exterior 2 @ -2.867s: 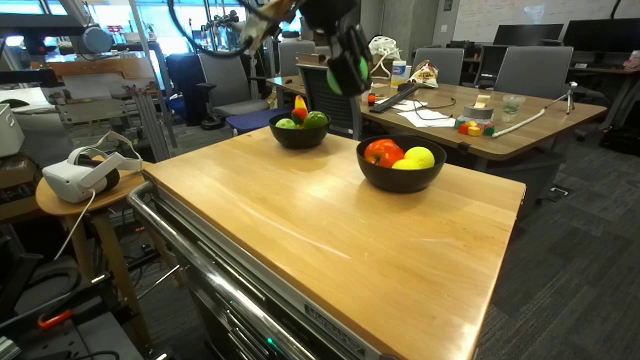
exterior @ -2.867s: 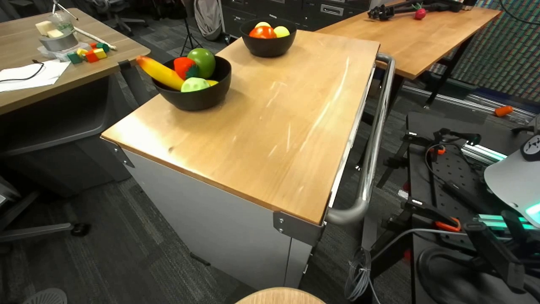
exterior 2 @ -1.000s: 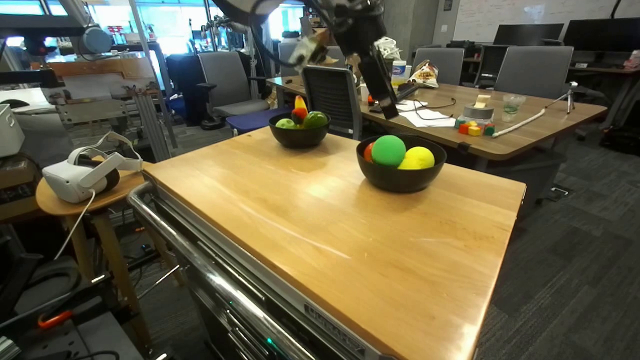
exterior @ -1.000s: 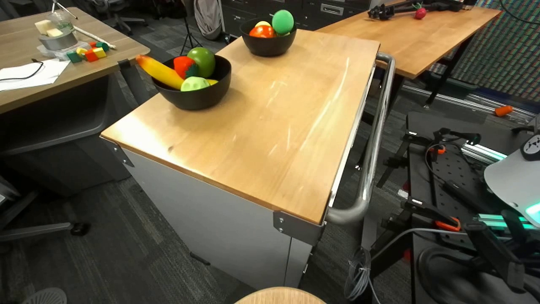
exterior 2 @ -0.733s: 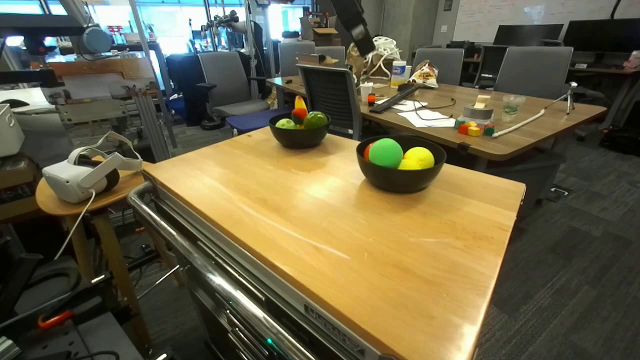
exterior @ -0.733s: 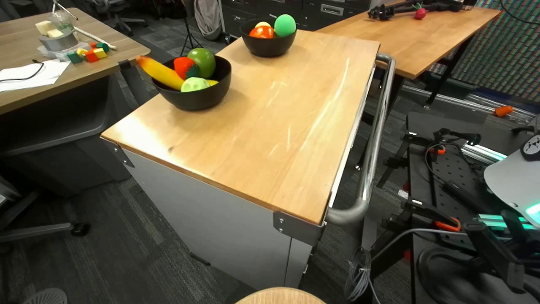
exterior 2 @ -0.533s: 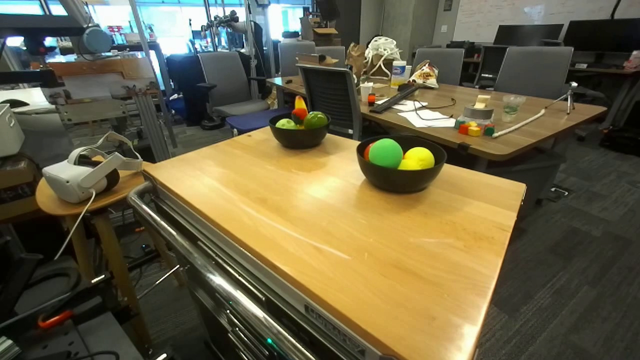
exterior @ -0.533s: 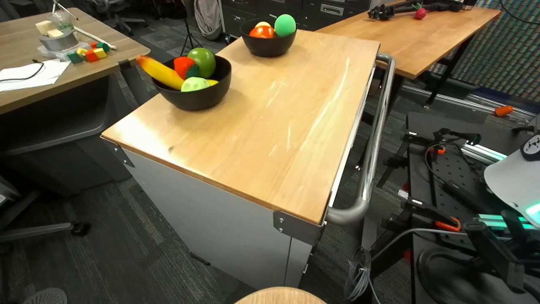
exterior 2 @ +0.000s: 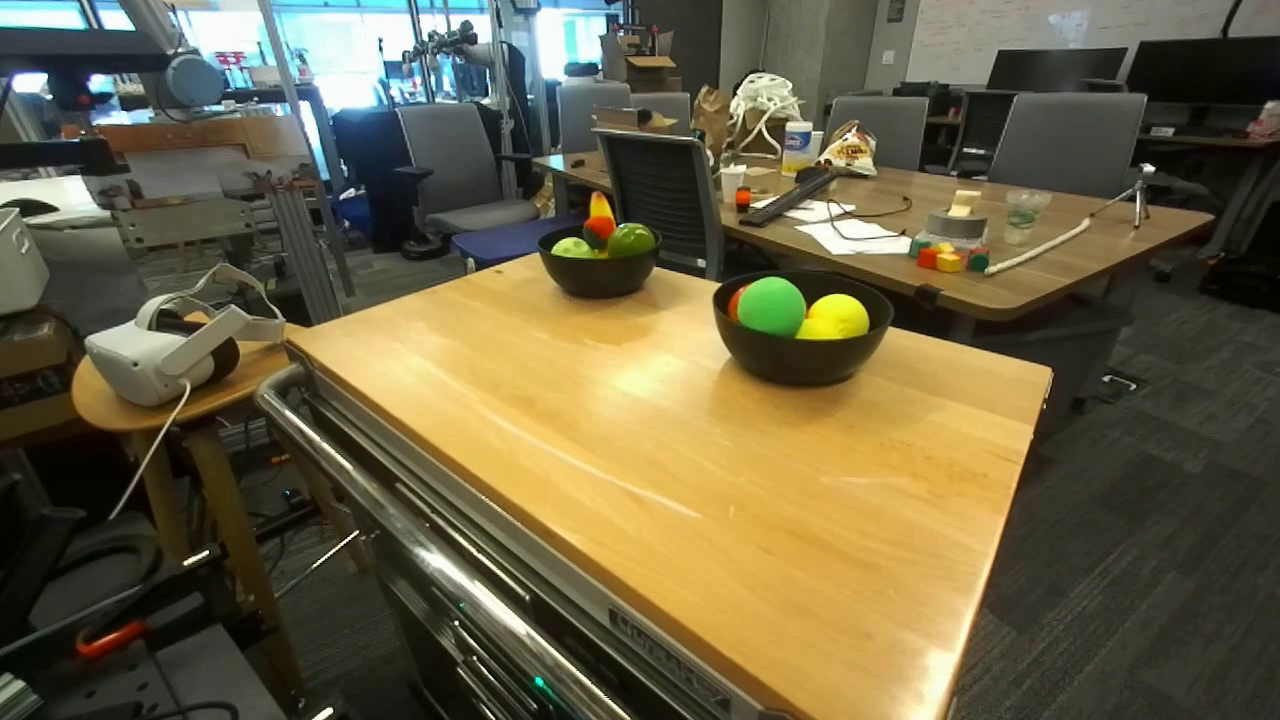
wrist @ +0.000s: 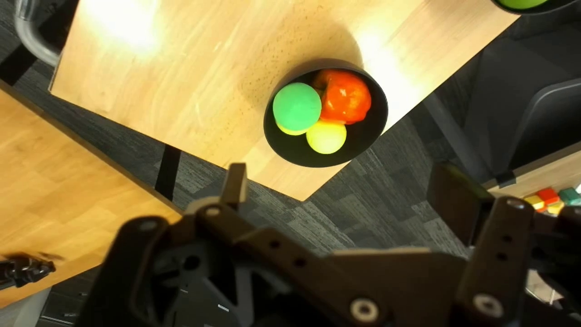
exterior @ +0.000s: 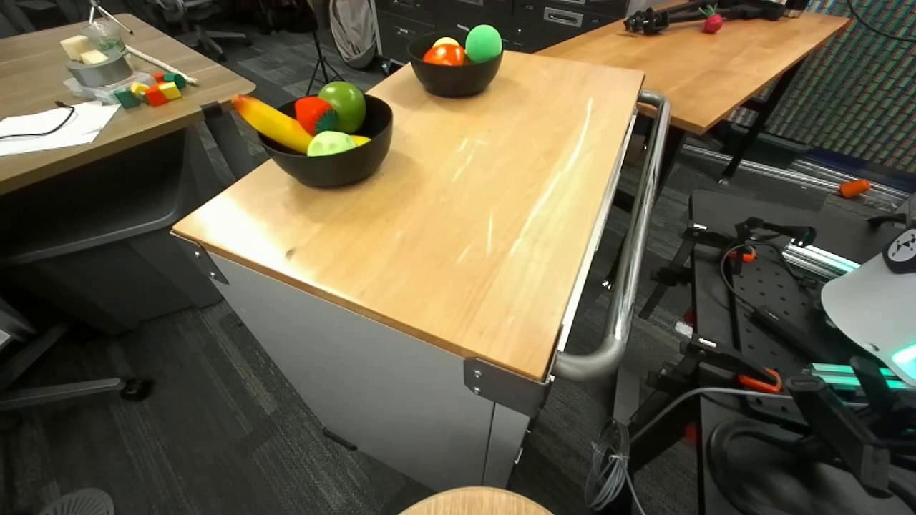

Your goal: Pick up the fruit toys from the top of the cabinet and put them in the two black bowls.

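Two black bowls stand on the wooden cabinet top point(exterior: 458, 243). One black bowl point(exterior: 329, 172) holds a banana point(exterior: 275, 123), a red strawberry point(exterior: 312, 113), a round green fruit point(exterior: 343, 106) and a pale green piece point(exterior: 330, 143). In the other black bowl point(exterior 2: 800, 362) lie a green ball point(exterior 2: 771, 306), yellow fruit toys point(exterior 2: 840, 316) and a red fruit toy point(wrist: 347, 97), mostly hidden behind the ball in that exterior view. My gripper point(wrist: 341, 188) is visible only in the wrist view. Its jaws are wide apart with nothing between them, higher than this second bowl.
A metal handlebar point(exterior: 640, 236) runs along one cabinet side. A desk with toy blocks point(exterior 2: 948, 258), tape and papers stands beside the cabinet. Another wooden table point(exterior: 715, 64) is close to a cabinet corner. A white headset point(exterior 2: 180, 340) rests on a stool.
The green ball, held in the gripper earlier, now lies in the bowl, having settled slightly lower there. My gripper has let go and risen out of the exterior view. The other bowl is unchanged.
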